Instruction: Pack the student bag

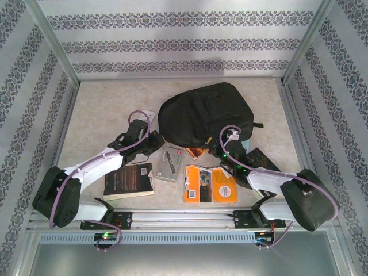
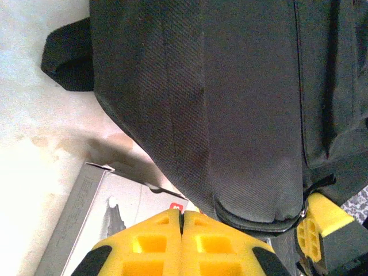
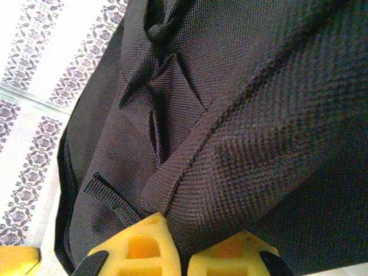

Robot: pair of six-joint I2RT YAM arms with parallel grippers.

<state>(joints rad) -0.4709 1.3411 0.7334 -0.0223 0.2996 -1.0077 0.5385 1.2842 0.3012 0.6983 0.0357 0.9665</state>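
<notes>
Large black soft fabric backpack (image 1: pixel 204 112) lies on beige table (image 1: pixel 98 103). Right gripper (image 3: pixel 184 241) is at the backpack, pads clamped on a fabric fold. Left gripper (image 2: pixel 181 221) is at its near edge, pads pressed together, nothing between. Grey flat pack (image 2: pixel 77 213) just beside the backpack, partly cut off.

Pale marbled table (image 1: pixel 98 109) with the objects lying on it. The student bag (image 1: pixel 204 112) lies at centre rear; nearer the front edge lie a dark-covered book (image 1: pixel 129 180) at left, a grey flat pack (image 1: pixel 167 164) and an orange book (image 1: pixel 210 184).
</notes>
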